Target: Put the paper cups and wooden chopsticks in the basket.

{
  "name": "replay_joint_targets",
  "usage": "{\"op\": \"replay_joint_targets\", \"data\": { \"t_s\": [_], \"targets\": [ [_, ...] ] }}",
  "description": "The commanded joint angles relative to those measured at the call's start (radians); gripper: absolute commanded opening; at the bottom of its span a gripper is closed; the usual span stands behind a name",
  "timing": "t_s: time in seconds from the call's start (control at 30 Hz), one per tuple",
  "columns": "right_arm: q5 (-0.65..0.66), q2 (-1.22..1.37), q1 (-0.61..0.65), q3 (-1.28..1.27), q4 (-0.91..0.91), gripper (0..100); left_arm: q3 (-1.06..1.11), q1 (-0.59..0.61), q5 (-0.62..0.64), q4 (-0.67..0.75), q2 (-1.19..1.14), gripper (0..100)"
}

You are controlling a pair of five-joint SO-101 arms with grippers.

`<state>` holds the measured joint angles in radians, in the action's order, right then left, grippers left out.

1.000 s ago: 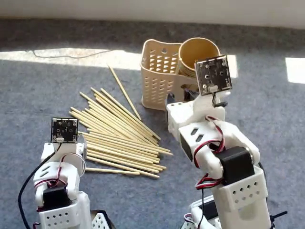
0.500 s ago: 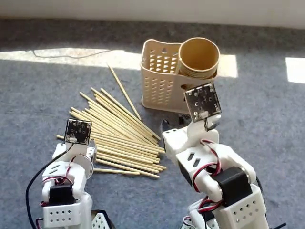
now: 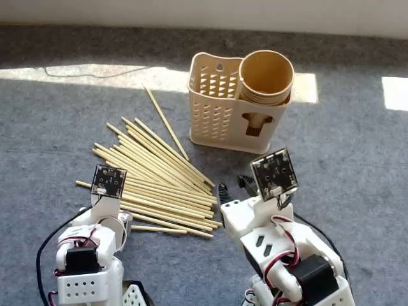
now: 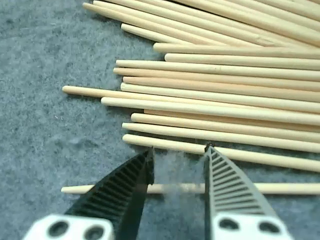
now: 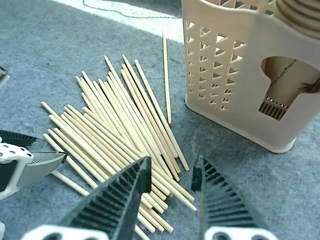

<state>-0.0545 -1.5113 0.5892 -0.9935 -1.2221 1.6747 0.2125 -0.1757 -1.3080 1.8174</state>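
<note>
Several wooden chopsticks [image 3: 156, 175] lie in a loose fan on the grey carpet, left of the beige slotted basket [image 3: 220, 108]. A stack of paper cups [image 3: 266, 78] stands upright in the basket's right half. My left gripper [image 4: 177, 162] is open just above the carpet, straddling a single chopstick [image 4: 280, 188] at the near edge of the pile. My right gripper [image 5: 170, 175] is open with nothing in it, over the pile's basket-side edge; the chopsticks [image 5: 117, 127] and the basket [image 5: 240, 65] lie ahead of it.
One chopstick [image 3: 166, 123] lies apart, angled toward the basket's left side. A thin cable [image 3: 83, 71] runs across the carpet at the far left. Bright sunlit patches [image 3: 394, 93] mark the carpet behind and right of the basket.
The right arm has drawn back from the cups in the basket toward the near side and lowered. The left arm has moved a little right and lowered onto the pile's near edge.
</note>
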Motion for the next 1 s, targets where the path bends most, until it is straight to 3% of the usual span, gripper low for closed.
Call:
{"op": "replay_joint_targets", "data": {
  "t_s": [0.0, 0.97],
  "targets": [
    [0.012, -0.061, 0.007, -0.035, -0.004, 14.6, 0.021, -0.021, 0.003, -0.017, 0.005, 16],
    [0.012, -0.082, 0.002, -0.154, -0.005, 14.6, 0.021, -0.021, 0.003, -0.017, 0.005, 16]
  ]
}}
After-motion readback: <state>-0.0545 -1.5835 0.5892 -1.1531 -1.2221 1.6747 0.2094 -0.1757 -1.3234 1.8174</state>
